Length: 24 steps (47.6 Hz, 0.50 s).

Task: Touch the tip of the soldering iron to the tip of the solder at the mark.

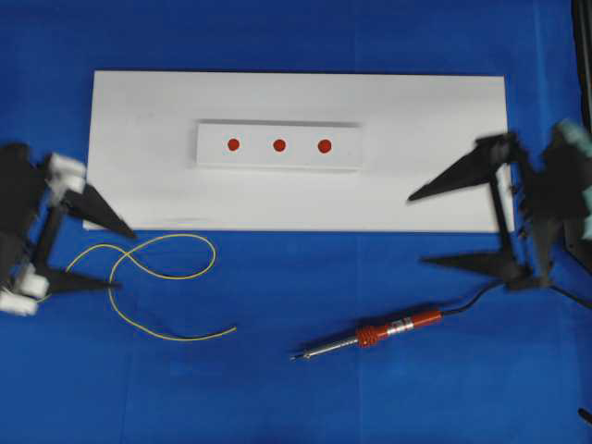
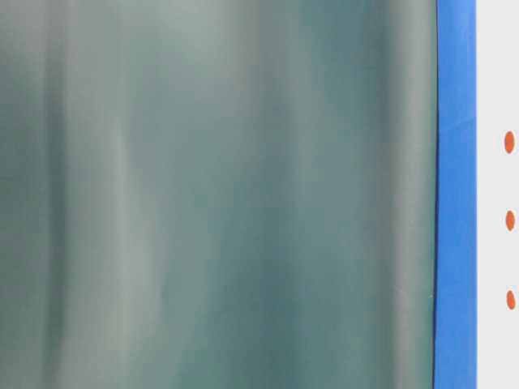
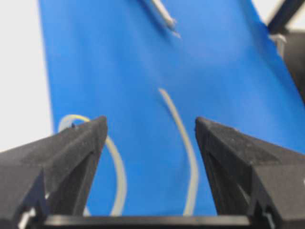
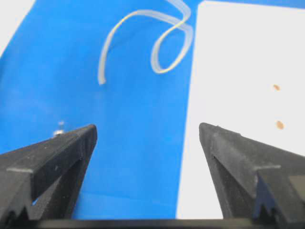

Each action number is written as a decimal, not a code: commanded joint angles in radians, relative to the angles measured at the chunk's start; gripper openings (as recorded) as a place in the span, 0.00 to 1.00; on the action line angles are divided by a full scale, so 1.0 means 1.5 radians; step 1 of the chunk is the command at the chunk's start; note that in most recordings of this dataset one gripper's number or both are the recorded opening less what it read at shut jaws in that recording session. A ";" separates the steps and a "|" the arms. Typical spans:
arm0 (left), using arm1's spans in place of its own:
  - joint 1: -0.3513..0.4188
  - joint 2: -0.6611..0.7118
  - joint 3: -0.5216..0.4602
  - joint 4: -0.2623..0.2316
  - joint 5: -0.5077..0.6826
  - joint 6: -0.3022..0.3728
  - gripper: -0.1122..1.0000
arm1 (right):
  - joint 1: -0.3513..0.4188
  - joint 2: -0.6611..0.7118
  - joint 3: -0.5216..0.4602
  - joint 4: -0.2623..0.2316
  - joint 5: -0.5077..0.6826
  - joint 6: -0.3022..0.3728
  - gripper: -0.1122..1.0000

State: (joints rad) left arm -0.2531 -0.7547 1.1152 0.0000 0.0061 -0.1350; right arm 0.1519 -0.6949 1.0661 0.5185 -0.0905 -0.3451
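A: Two grippers are showing in the overhead view, and both are standing wide open and holding nothing. The left gripper (image 1: 116, 259) is sitting at the left edge, with its fingers spread beside the corner of the white board (image 1: 444, 185). The right gripper (image 1: 416, 229) is sitting at the right edge, partly over the board.

B: Where is the solder lying?

A: The solder (image 1: 162, 277) is lying loose on the blue tabletop (image 1: 324, 407), just below the left part of the board. It is curling in a loop near the left gripper, and its free end is pointing toward the middle of the tabletop. In the left wrist view the same wire (image 3: 183, 133) is running between the open fingers, not touching them as far as I can tell.

B: And the soldering iron?

A: The soldering iron (image 1: 370, 335) is lying flat on the tabletop, lower right of the middle. Its tip is pointing to the left and its black cord (image 1: 476, 298) is going toward the right gripper. It is well apart from the solder.

B: Are the marks visible?

A: Three red dots (image 1: 278, 145) are sitting in a row on a small raised white block (image 1: 342, 157) on the board. The table-level view is mostly blocked by something blurred and grey-green.
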 commanded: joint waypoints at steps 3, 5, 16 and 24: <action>0.051 -0.096 0.007 0.002 0.016 0.046 0.71 | -0.067 -0.093 0.016 -0.009 0.045 -0.020 0.86; 0.065 -0.122 0.013 0.002 0.025 0.059 0.71 | -0.087 -0.116 0.025 -0.013 0.057 -0.022 0.86; 0.137 -0.229 0.064 0.002 0.059 0.092 0.71 | -0.193 -0.199 0.086 -0.028 0.107 -0.022 0.86; 0.172 -0.269 0.109 0.002 0.073 0.092 0.71 | -0.232 -0.214 0.134 -0.028 0.101 -0.022 0.86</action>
State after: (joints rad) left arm -0.0123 -1.1490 1.2717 0.0000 0.1166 0.0046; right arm -0.1779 -1.0155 1.2594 0.4786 0.0721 -0.3789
